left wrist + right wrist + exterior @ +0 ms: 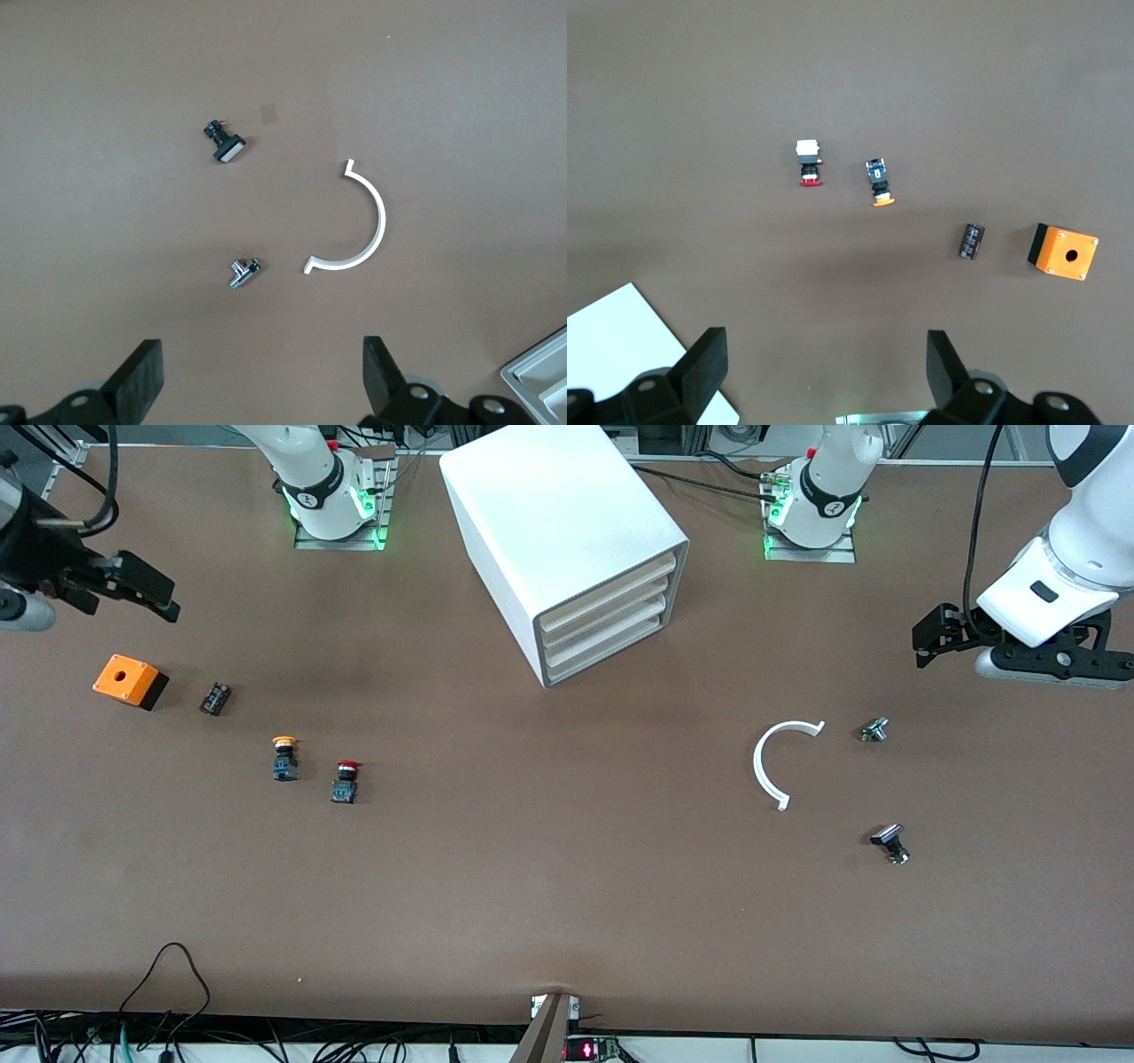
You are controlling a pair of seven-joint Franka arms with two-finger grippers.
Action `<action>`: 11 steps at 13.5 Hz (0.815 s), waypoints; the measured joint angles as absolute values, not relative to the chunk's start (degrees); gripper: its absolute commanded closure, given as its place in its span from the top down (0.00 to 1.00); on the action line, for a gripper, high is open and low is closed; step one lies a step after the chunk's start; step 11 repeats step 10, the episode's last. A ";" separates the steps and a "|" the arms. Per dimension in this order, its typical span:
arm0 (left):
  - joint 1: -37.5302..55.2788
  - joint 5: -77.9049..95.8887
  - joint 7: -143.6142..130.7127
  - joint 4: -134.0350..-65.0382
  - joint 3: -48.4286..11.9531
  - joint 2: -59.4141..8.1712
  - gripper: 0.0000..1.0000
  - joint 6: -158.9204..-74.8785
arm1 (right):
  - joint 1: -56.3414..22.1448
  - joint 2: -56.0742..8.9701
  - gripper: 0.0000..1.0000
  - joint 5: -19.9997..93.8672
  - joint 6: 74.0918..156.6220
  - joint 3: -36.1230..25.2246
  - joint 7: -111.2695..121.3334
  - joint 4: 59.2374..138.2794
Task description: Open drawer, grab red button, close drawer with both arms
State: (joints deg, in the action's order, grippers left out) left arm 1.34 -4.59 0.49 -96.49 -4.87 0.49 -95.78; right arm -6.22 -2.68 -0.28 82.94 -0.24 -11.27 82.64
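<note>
small square-capped metal switch (889,841) — matte brown tabletop (567,886)

The desk (567,886) is plain brown. The cabinet (549,514) is white, its three drawer fronts cream, the drawer (607,654) among them. The button (345,781) has a red cap on a black-and-blue body; its twin (284,758) has a yellow-orange cap. The box (129,681) is orange over black. The arc (776,762) is white. Both arms are white with black pincers.
</note>
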 measured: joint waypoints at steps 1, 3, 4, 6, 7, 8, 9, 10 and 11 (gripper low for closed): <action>1.34 -4.59 0.49 -96.44 -4.82 0.49 0.99 -95.66 | -6.20 -3.23 0.99 -0.28 83.21 -0.25 -11.27 82.64; 1.34 -4.59 0.49 -96.32 -4.80 0.49 0.99 -95.56 | -6.17 -3.56 0.99 -0.28 83.30 -0.27 -11.27 82.64; 1.34 -4.59 0.49 -96.24 -4.81 0.50 0.99 -95.19 | -6.16 -3.49 0.99 -0.28 83.30 -0.28 -11.27 82.64; 1.37 -4.59 0.49 -96.12 -4.90 0.50 0.99 -94.24 | -6.15 -3.40 0.99 -0.28 83.30 -0.29 -11.27 82.64; 1.38 -4.59 0.49 -96.11 -4.94 0.50 0.99 -94.11 | -6.15 -3.39 0.99 -0.28 83.30 -0.31 -11.27 82.64; 1.39 -4.59 0.49 -96.11 -4.96 0.50 0.99 -94.10 | -6.15 -3.39 0.99 -0.28 83.30 -0.33 -11.27 82.64; 1.39 -4.59 0.49 -96.06 -4.96 0.50 0.99 -94.10 | -6.14 -3.39 0.99 -0.28 83.30 -0.34 -11.27 82.64; 1.40 -4.59 0.49 -95.92 -4.96 0.50 0.99 -94.10 | -6.13 -3.39 0.99 -0.28 83.30 -0.42 -11.27 82.64; 1.40 -4.59 0.49 -95.92 -4.96 0.50 0.99 -94.10 | -6.13 -3.39 0.99 -0.28 83.30 -0.42 -11.27 82.64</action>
